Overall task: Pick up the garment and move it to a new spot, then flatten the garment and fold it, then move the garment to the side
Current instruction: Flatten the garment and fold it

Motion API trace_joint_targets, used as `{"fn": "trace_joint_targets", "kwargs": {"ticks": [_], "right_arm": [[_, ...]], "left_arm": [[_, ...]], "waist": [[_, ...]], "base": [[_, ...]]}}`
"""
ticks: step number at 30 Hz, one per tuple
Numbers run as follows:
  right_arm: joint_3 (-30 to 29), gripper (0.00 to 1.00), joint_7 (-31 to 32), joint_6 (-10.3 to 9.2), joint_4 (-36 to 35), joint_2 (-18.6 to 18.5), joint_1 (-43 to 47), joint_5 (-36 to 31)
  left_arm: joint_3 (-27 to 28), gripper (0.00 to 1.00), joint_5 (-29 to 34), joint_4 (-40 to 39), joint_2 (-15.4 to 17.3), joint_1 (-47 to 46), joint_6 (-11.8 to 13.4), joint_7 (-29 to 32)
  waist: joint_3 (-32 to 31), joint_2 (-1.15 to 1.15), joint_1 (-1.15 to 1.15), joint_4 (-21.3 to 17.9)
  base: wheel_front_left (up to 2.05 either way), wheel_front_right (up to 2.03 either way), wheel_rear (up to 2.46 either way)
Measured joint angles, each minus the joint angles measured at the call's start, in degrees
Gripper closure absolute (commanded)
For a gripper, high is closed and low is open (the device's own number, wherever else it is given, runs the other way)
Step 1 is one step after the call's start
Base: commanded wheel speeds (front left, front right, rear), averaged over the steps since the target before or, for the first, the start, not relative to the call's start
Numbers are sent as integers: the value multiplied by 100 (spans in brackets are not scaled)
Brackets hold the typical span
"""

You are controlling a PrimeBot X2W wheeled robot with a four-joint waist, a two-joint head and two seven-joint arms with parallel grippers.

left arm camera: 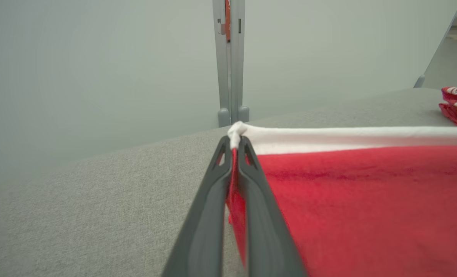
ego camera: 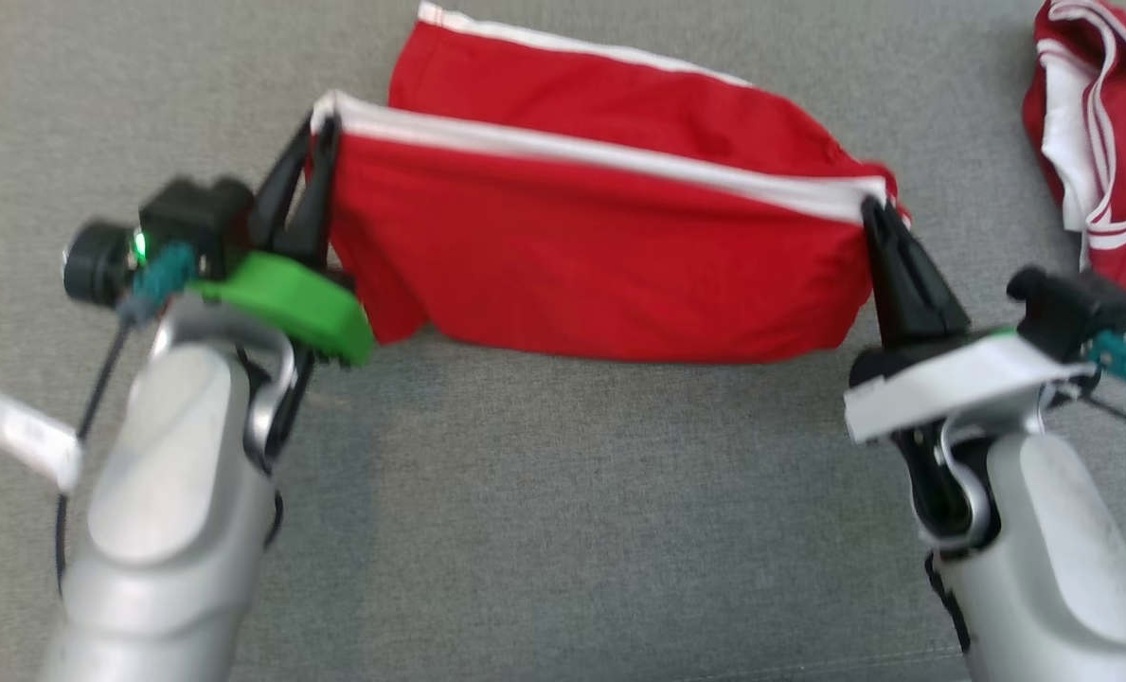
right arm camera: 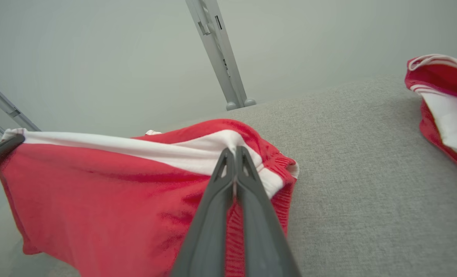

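Note:
The garment (ego camera: 600, 237) is red with a white stripe along its upper edge. It hangs stretched between my two grippers above the grey surface, its far part lying behind. My left gripper (ego camera: 321, 133) is shut on the garment's left corner; the left wrist view has the white hem pinched at the gripper (left arm camera: 235, 140) tips, red cloth (left arm camera: 366, 207) spreading right. My right gripper (ego camera: 873, 210) is shut on the right corner. In the right wrist view that gripper (right arm camera: 235, 152) bites the white stripe of the garment (right arm camera: 97, 207).
A second red and white garment (ego camera: 1107, 142) lies crumpled at the far right, also in the right wrist view (right arm camera: 443, 100). The grey fabric surface (ego camera: 544, 530) spreads all around. A pale wall and a metal post (left arm camera: 230, 57) stand behind it.

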Motion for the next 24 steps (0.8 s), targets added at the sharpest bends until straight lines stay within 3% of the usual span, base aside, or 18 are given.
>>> {"fn": "trace_joint_targets", "kwargs": {"ticks": [8,17,18,19,20,21,24], "right_arm": [[52,100,2,0,977,-8,-1439,190],[559,100,-447,0,1812,42,-2221,405],[631,87,-522,0,1873,46,-2274,439],[688,57,-592,0,1896,47,-2305,477],[769,1,-678,0,1902,46,-2326,515],[890,0,-746,-1,1905,4,-2342,488],[1162,0,-939,-3,1829,-218,-2339,310]], "left_arm": [[-476,100,45,1970,164,-2024,-90,-138],[-1073,100,-145,3616,338,-3195,-93,-535],[-1122,100,-210,3749,364,-3265,-93,-584],[-1159,64,-267,3854,372,-3315,-93,-616],[-1201,11,-371,3955,375,-3357,-93,-637],[-1240,0,-445,4053,376,-3388,-93,-675],[-1247,0,-740,4225,401,-3409,-90,-771]], "waist": [[728,0,0,-214],[1146,0,0,-703],[1176,0,0,-759],[1199,0,0,-803],[1225,0,0,-850],[1249,0,0,-892],[1283,0,0,-963]], "base": [[0,0,0],[0,0,0],[0,0,0],[0,0,0],[0,0,0],[0,0,0],[0,0,0]]}}
